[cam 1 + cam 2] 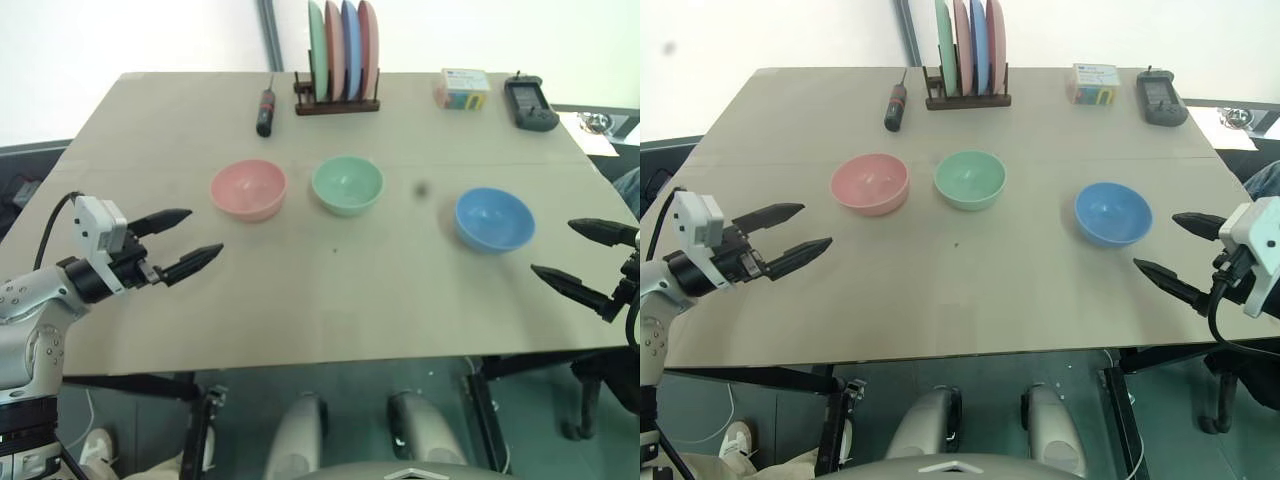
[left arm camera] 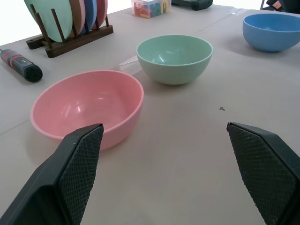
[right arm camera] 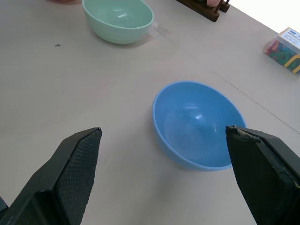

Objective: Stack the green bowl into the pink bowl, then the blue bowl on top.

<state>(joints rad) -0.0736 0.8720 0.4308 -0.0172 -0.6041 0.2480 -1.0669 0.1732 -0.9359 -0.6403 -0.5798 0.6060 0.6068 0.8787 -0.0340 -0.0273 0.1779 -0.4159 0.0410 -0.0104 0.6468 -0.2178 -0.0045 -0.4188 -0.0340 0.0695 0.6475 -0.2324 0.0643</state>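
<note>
Three bowls stand apart in a row on the table (image 1: 330, 290): the pink bowl (image 1: 248, 189) on the left, the green bowl (image 1: 347, 185) in the middle, the blue bowl (image 1: 494, 219) on the right. All are upright and empty. My left gripper (image 1: 190, 240) hovers open at the table's left side, a little nearer than the pink bowl (image 2: 89, 105), with nothing between its fingers. My right gripper (image 1: 585, 252) stands open just right of the blue bowl (image 3: 199, 124), also empty. The green bowl (image 2: 174, 58) lies beyond the pink one in the left wrist view.
At the back of the table a wooden rack (image 1: 338, 100) holds several upright plates. A black and red tool (image 1: 266, 110) lies left of it. A small colourful box (image 1: 462, 88) and a black device (image 1: 530, 103) sit at the back right.
</note>
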